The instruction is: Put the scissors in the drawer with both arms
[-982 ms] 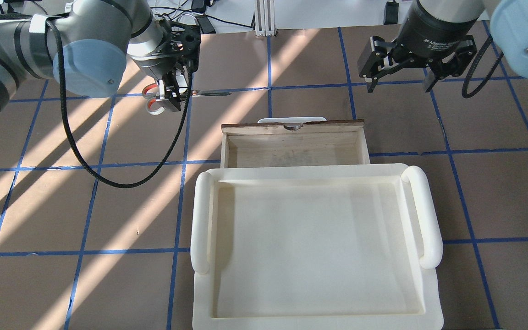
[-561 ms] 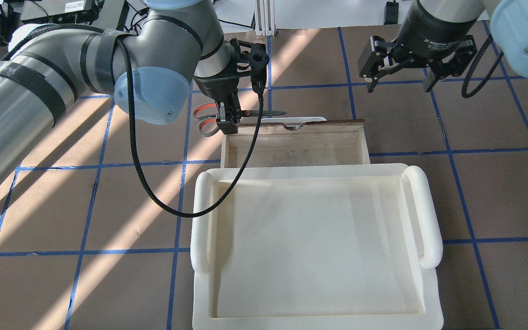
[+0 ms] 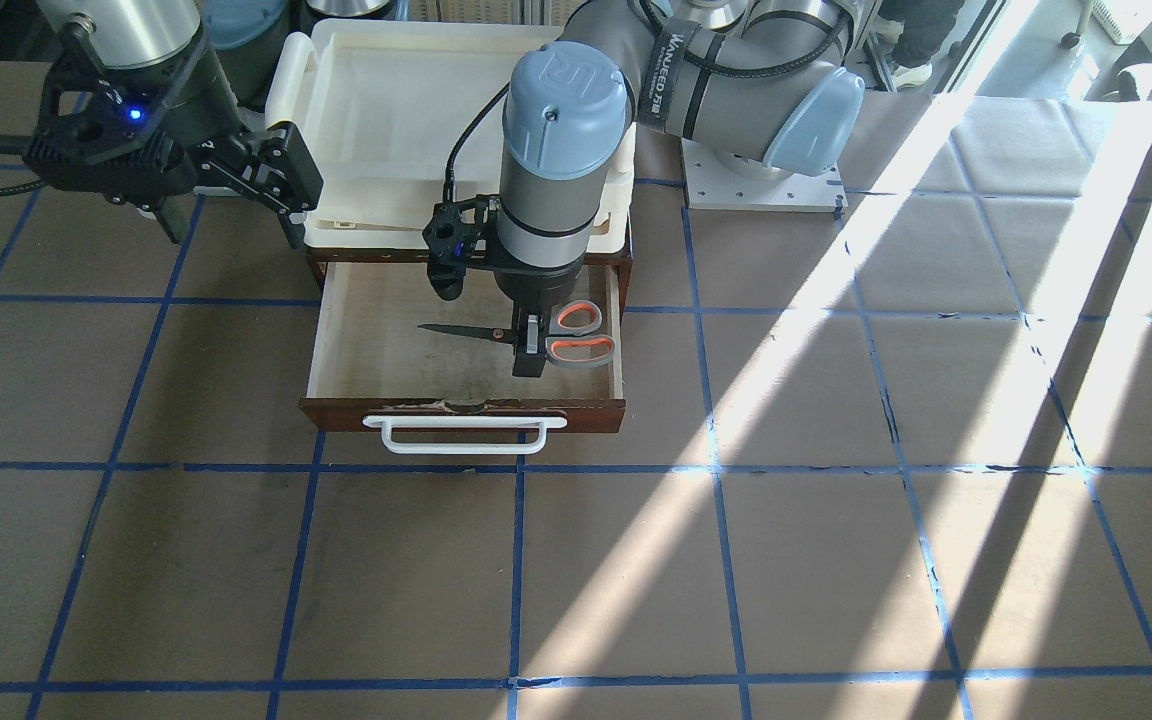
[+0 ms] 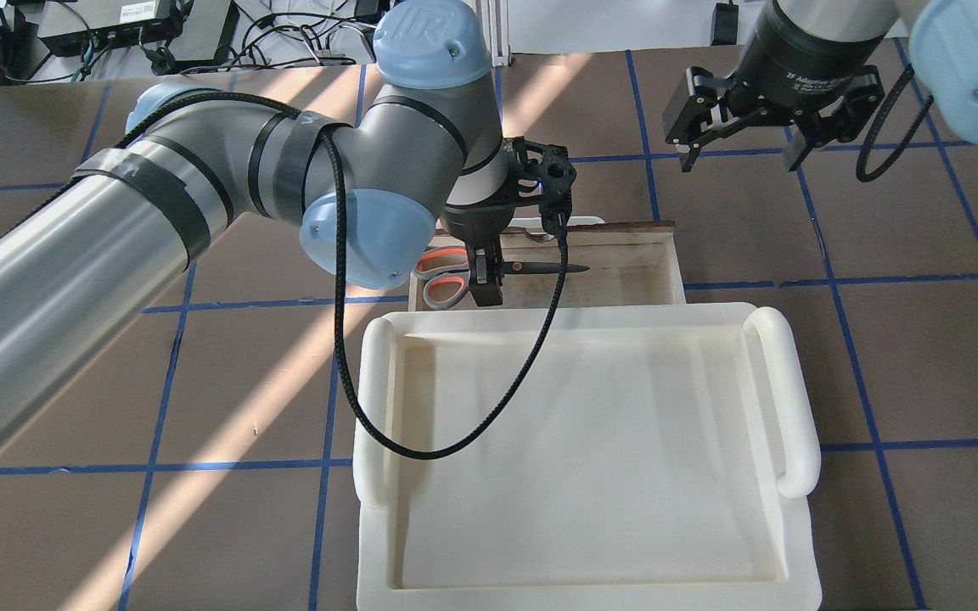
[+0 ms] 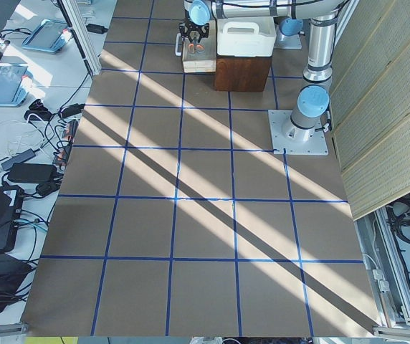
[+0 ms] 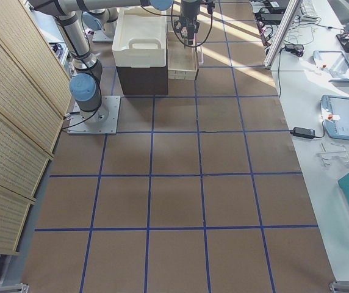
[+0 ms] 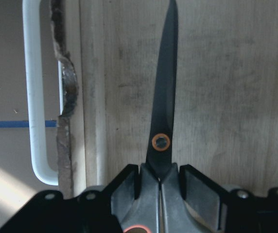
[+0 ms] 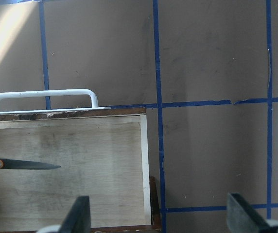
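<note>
The brown tabletop [image 4: 115,382] with its blue tape grid carries everything. The silver-grey left arm [image 4: 115,229] reaches across it to the dark reddish-brown wooden drawer [image 3: 336,413], which stands pulled open. A big cream-white plastic tray [image 4: 582,316] sits above the drawer's rear part, close to the arm's wrist. The left tool [image 3: 528,355] is clamped on the small black-bladed scissors [image 7: 161,126] just behind the pivot. It holds them level over the pale plywood floor, blades closed.

How high they hang I can't tell, so a release here might let them bounce. The red-orange loops sit just beside the drawer's side wall, and a slight drift that way could leave them perched on the rim. A careless lift could bump the tray's edge.

The right tool [image 4: 739,159] hovers off to the side with its fingers spread wide and empty, not near the white bar handle [image 3: 456,448].
</note>
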`<action>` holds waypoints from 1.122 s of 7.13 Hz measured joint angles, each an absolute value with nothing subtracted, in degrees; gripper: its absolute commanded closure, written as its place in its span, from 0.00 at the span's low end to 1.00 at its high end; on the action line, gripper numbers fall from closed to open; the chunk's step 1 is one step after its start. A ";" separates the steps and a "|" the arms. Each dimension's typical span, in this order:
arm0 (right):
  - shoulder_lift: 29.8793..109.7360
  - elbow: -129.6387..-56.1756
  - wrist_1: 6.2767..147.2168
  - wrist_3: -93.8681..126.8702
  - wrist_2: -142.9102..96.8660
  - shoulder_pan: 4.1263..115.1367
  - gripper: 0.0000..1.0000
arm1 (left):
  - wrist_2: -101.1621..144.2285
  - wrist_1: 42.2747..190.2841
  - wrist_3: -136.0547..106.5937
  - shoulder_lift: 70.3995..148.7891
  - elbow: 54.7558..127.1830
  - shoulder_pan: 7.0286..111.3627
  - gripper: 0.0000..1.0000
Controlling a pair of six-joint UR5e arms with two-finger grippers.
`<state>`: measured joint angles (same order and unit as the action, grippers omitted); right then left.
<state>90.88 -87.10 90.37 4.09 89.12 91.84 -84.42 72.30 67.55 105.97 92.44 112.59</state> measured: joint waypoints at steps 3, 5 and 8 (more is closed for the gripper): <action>90.91 -87.10 90.35 4.13 89.12 91.85 0.00 | -84.27 71.92 68.08 106.31 93.81 112.95 1.00; 90.95 -87.10 90.33 4.13 89.12 91.84 0.00 | -83.98 71.76 68.02 106.96 93.86 113.20 0.40; 90.97 -87.10 90.21 4.09 89.12 91.85 0.00 | -83.57 69.84 66.80 107.09 93.85 114.09 0.17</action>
<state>90.97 -87.10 90.21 4.09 89.12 91.85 -83.57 69.84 66.80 107.09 93.85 114.09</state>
